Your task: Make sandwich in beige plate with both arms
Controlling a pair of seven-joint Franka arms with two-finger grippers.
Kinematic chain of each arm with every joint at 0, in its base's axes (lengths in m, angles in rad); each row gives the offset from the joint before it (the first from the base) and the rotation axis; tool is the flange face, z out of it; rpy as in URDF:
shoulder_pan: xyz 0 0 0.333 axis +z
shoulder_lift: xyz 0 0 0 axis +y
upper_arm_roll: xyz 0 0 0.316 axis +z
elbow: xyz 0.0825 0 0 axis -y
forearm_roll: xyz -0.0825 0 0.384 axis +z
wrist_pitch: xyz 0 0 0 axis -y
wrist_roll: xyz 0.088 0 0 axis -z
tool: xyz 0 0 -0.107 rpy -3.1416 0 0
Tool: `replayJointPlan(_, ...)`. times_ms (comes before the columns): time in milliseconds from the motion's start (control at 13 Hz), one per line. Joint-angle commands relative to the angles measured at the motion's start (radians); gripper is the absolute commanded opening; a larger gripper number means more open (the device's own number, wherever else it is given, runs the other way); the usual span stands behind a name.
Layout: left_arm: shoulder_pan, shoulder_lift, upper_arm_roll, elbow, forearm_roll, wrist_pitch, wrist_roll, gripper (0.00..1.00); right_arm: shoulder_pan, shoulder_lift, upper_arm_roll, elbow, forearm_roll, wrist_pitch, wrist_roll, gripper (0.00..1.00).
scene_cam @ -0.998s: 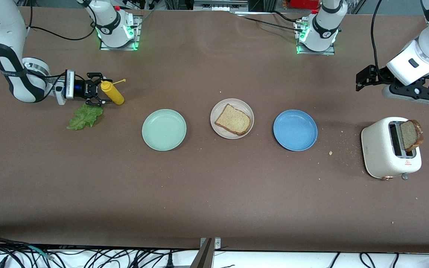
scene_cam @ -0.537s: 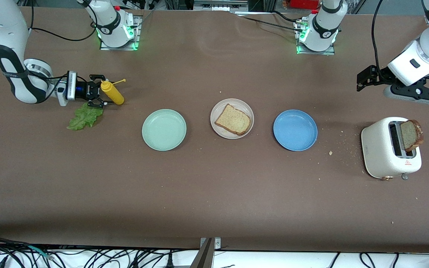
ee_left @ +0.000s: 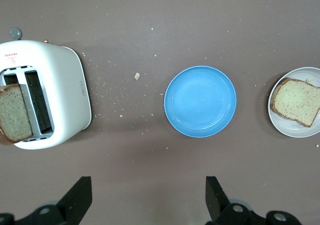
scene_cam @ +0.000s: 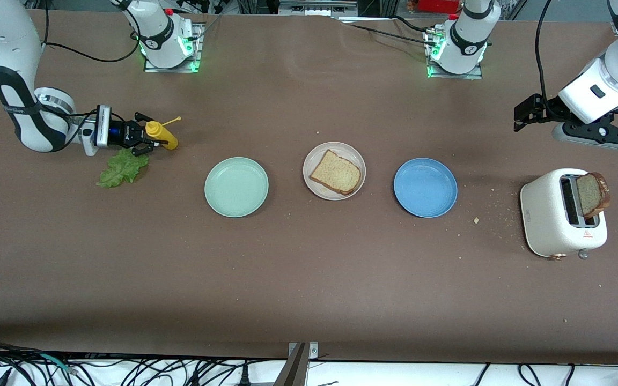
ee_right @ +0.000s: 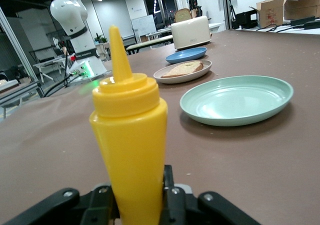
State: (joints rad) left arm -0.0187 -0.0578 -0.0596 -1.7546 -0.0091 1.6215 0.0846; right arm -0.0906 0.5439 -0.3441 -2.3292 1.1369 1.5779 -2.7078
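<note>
White toaster (scene_cam: 562, 214) with a brown bread slice (scene_cam: 592, 194) sits nearest. Next, the blue plate, then the round beige plate (scene_cam: 314, 155) holding one slice. The right gripper (scene_cam: 142, 140) is closing on the upright yellow squeeze bottle (scene_cam: 161, 135), green lettuce leaf (scene_cam: 121, 168) just beside. The left gripper (scene_cam: 526, 111), jaws wide, waits above bare table by the toaster.

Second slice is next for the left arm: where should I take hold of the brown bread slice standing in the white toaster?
Pinch the brown bread slice by its exposed upper half, descending from above; it stands upright, its lower part inside the white toaster.
</note>
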Motion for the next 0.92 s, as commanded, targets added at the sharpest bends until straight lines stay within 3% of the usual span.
replayJointPlan(0, -0.001, 0.009, 0.001, 0.023, -0.003, -0.015, 0.000, 1.00, 0.058, -0.073, -0.006, 0.037, 0.021, 0.072, 0.084, 0.00)
replayJointPlan(230, -0.003, 0.009, 0.001, 0.023, -0.003, -0.015, 0.000, 1.00, 0.152, -0.215, -0.004, 0.054, 0.009, 0.226, 0.305, 0.00)
replayJointPlan(461, -0.003, 0.009, 0.001, 0.023, -0.003, -0.017, 0.000, 1.00, 0.244, -0.262, -0.001, 0.115, -0.026, 0.325, 0.445, 0.00)
replayJointPlan(845, -0.003, 0.009, 0.001, 0.023, -0.003, -0.017, 0.000, 1.00, 0.457, -0.341, 0.002, 0.186, -0.190, 0.565, 0.753, 0.00)
